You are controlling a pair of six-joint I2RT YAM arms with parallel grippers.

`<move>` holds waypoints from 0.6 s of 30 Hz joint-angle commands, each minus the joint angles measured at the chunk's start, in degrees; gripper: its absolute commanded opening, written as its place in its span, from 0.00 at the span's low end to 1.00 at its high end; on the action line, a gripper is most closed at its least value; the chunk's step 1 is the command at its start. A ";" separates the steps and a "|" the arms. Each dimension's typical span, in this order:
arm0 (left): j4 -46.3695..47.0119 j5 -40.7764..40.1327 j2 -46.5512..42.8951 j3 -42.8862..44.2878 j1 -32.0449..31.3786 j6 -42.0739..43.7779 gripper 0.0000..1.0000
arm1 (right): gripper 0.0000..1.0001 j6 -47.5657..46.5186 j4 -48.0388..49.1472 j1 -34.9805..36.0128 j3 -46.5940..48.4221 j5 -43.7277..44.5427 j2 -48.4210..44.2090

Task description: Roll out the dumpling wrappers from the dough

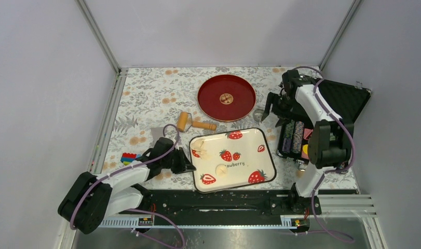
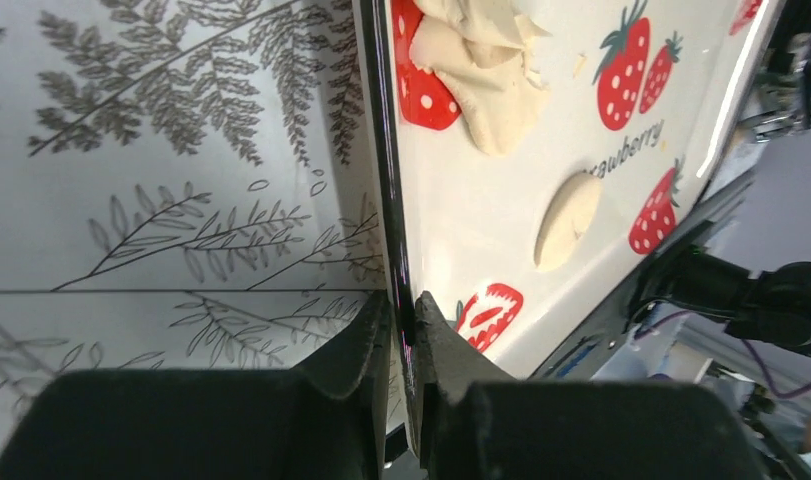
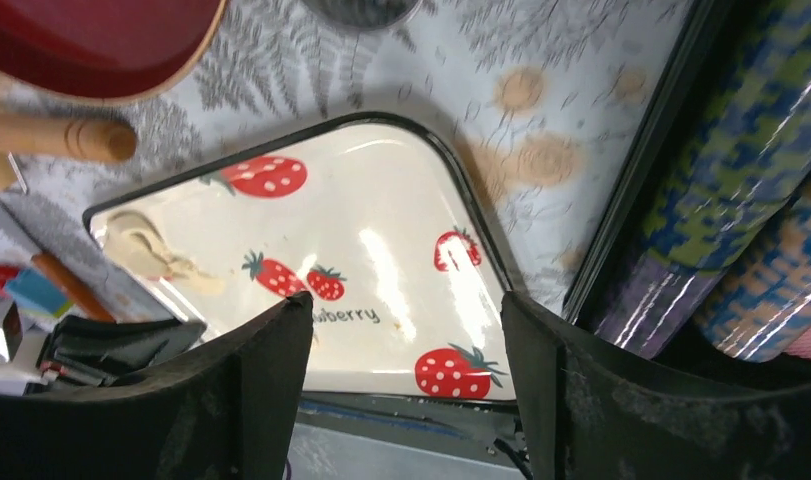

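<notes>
The strawberry-printed tray [image 1: 248, 150] lies at the table's near middle. A ragged patch of dough [image 1: 198, 146] sits in its far left corner, and a small round dumpling wrapper [image 1: 222, 169] lies near its middle. My left gripper [image 1: 189, 165] is shut on the tray's left rim. In the left wrist view my left gripper [image 2: 406, 322] pinches the rim, with the dough [image 2: 486, 75] and the wrapper [image 2: 566, 218] beyond. My right gripper [image 1: 273, 115] hangs open and empty above the tray's far right corner. The right wrist view shows my right gripper [image 3: 406, 312], the tray [image 3: 381, 220] and the dough [image 3: 146, 252].
A tan wooden roller [image 1: 190, 123] lies behind the tray, next to a red plate [image 1: 226, 97] with a gold emblem. A metal ring cutter [image 1: 258, 115] sits right of the plate. A black case with chip stacks [image 1: 294, 137] stands right. Coloured blocks [image 1: 127, 157] lie left.
</notes>
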 commanded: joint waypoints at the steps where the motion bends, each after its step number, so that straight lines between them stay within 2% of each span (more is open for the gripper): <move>1: -14.96 -3.86 -1.08 4.86 -0.39 9.48 0.00 | 0.77 1.96 2.72 0.50 -6.91 -4.62 -6.55; 9: -13.14 -2.15 7.02 10.13 -0.44 11.13 0.02 | 0.80 2.37 3.61 3.10 -16.42 -6.04 -16.06; 10: -13.28 -2.06 6.74 10.69 -0.35 10.83 0.10 | 0.82 2.54 3.60 3.19 -17.27 -5.94 -17.20; 13: -14.25 -2.44 2.83 11.75 -0.39 9.07 0.46 | 0.88 2.52 3.60 3.20 -19.84 -6.21 -20.41; 14: -14.75 -2.93 0.91 12.01 -0.36 8.34 0.54 | 0.90 2.53 3.66 3.20 -20.49 -6.37 -21.50; 18: -18.48 -7.12 -8.28 13.98 -0.09 5.39 0.73 | 0.95 2.35 3.58 3.23 -22.84 -7.42 -25.11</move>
